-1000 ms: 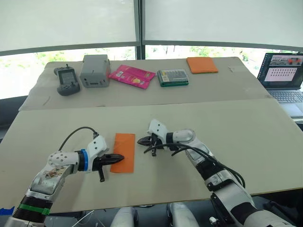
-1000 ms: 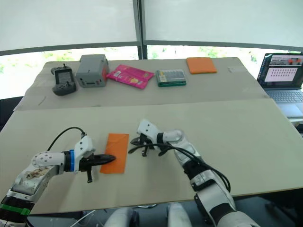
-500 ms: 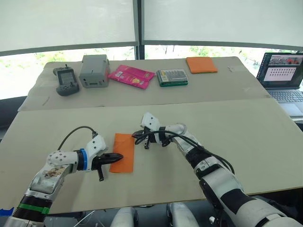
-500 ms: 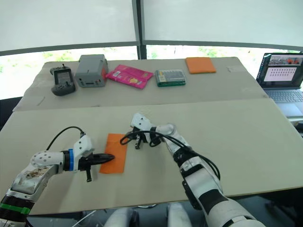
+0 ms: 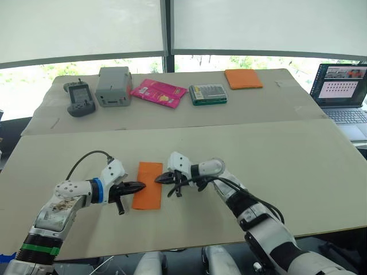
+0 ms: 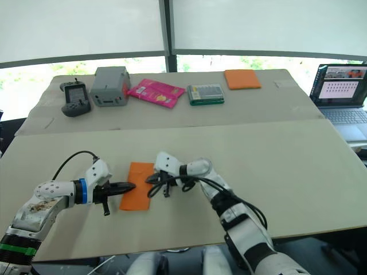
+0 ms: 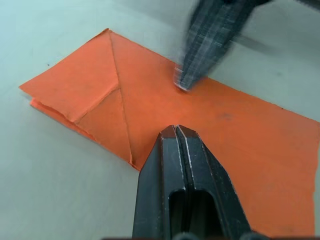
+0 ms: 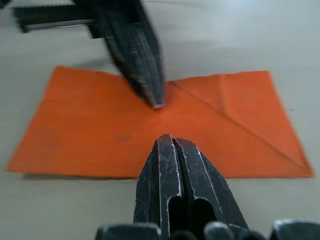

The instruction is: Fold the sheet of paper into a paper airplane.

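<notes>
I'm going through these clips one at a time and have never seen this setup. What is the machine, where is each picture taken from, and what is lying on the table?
This is a humanoid robot with two arms, each ending in a gripper of two black fingers. The two wide pictures come from a stereo camera on its head, looking down over the arms. The two close pictures come from cameras on the wrists, looking along each gripper's fingers.

On the near table lies the sheet of paper, bright orange and folded into a narrow rectangle with a diagonal crease at one end. The left gripper and the right gripper are both shut, and their tips are at the paper from opposite sides. Neither holds anything.

On the far table are a handheld controller, a grey box, a pink packet, a green-edged case and an orange pad. A laptop stands at the right.
</notes>
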`<action>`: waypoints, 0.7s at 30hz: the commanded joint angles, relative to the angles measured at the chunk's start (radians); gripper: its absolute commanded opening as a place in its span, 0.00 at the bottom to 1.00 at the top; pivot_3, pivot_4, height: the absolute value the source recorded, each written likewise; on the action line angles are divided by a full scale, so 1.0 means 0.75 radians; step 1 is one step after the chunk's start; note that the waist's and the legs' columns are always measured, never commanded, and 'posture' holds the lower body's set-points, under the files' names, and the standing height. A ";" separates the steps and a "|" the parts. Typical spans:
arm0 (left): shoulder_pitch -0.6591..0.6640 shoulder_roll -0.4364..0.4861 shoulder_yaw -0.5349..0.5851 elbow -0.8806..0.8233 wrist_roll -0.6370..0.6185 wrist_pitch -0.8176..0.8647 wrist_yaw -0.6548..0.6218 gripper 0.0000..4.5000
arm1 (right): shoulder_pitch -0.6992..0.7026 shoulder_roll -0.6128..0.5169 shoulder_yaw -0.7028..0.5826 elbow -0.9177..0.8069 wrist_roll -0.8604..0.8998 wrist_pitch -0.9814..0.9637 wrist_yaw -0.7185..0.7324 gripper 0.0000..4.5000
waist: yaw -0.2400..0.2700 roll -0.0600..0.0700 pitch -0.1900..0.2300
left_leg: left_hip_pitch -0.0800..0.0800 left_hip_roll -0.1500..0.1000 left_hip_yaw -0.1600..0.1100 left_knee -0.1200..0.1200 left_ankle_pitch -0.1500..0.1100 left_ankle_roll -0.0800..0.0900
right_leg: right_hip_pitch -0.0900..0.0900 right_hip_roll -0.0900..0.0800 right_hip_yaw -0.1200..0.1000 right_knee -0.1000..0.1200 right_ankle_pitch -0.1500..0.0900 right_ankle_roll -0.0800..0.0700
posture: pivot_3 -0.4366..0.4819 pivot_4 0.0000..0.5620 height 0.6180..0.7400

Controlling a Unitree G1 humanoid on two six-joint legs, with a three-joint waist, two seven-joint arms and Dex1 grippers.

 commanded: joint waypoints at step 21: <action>0.023 -0.020 0.130 -0.086 -0.157 0.112 -0.037 0.00 | 0.217 -0.285 -0.037 -0.930 0.382 0.849 0.144 0.00 | 0.030 -0.002 -0.001 | -0.005 -0.001 0.000 0.005 0.000 0.000 | -0.002 0.000 -0.001 -0.001 0.000 0.000 | 0.48 0.27 1.00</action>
